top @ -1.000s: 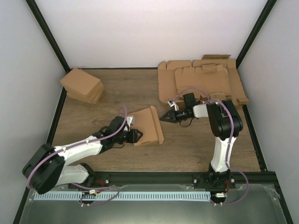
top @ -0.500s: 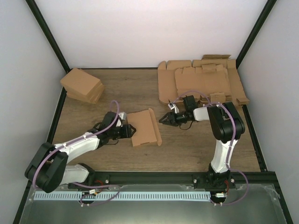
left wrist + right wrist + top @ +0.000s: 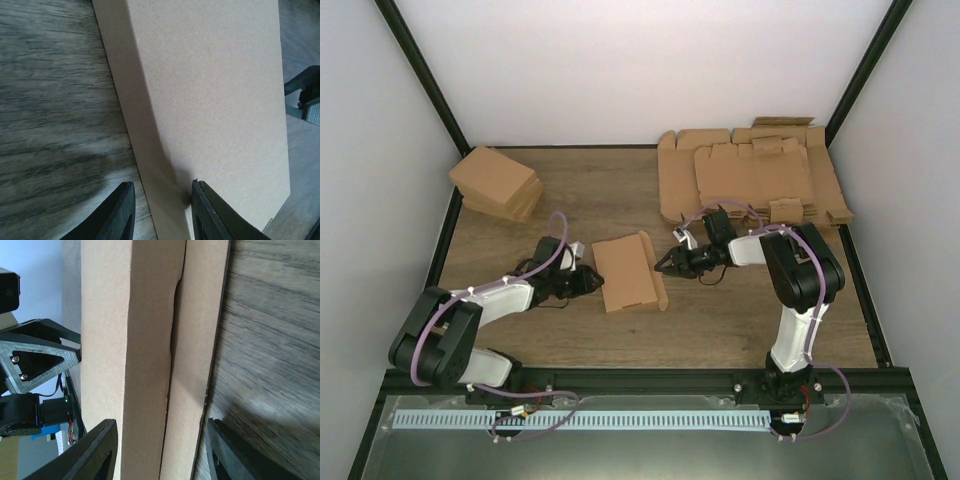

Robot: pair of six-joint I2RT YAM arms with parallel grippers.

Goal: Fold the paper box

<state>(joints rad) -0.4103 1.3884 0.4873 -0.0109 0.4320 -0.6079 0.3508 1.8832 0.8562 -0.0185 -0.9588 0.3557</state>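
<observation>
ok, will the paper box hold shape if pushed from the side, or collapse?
Probably light: thin cardboard, so the paper box likely slides on the wood table. Its flap gapes at the seam, so it may spring open.

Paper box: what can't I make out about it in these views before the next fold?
Top external: the paper box has creases and tabs too small to read, and its contact with the left jaws or right jaws is unclear.
Left wrist: only part of it shows. The frame edges cut off the rest, and shadow darkens the edge between the left jaws.
Right wrist: a dark slit between two layers hides what lies inside, and the frame cuts off both ends.
</observation>
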